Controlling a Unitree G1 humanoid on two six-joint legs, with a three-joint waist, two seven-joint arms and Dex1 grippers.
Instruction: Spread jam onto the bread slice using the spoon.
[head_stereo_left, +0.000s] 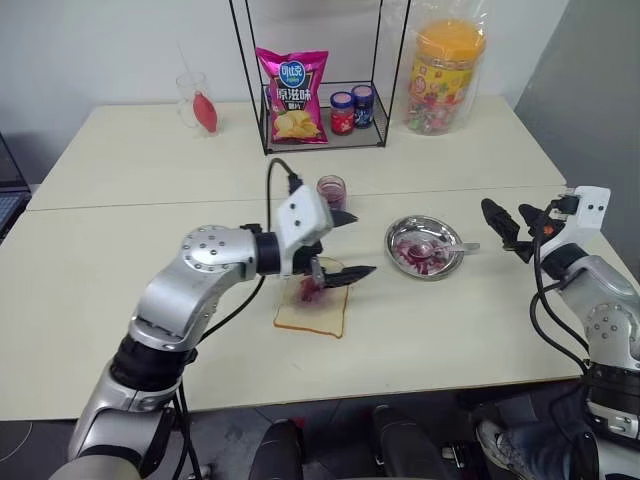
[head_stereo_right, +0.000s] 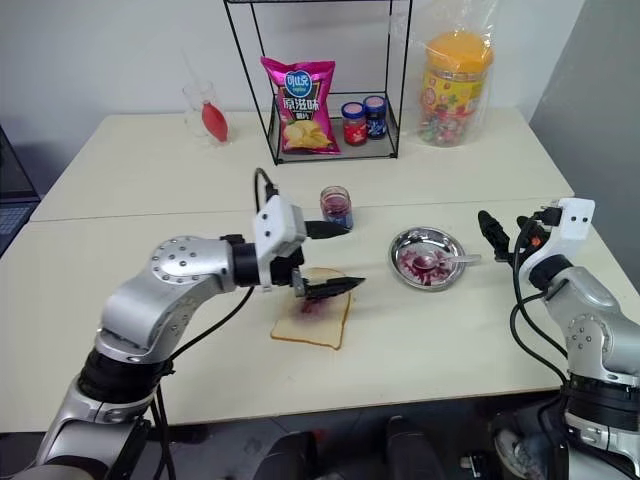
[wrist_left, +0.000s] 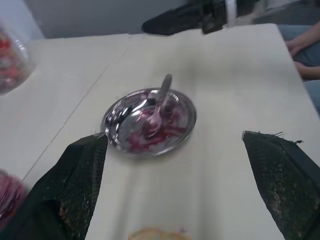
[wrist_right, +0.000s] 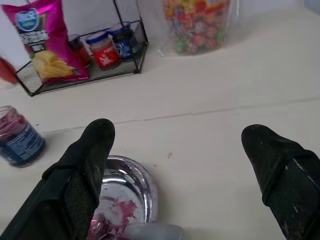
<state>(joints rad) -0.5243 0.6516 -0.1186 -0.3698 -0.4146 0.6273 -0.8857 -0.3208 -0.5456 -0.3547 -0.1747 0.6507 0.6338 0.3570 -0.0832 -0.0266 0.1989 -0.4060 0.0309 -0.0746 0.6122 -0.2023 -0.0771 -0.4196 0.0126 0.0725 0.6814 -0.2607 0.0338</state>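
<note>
L gripper (head_stereo_left: 345, 245) hangs wide open w/ nothing in it, right over the bread slice (head_stereo_left: 312, 310), which lies flat on the surface (head_stereo_left: 130, 260) w/ a purple jam (head_stereo_left: 310, 292) smear mid-slice. R gripper (head_stereo_left: 508, 228) is also spread wide, empty, just beside the steel dish (head_stereo_left: 424, 246). Spoon (wrist_left: 159, 105) sits in that dish, bowl down in red smears, handle sticking over the rim. Small jam jar (head_stereo_right: 336, 207) stands near the bread.

Chinese characters "原滋味" on the pink crisp bag (head_stereo_right: 298, 103), small print unreadable
</note>
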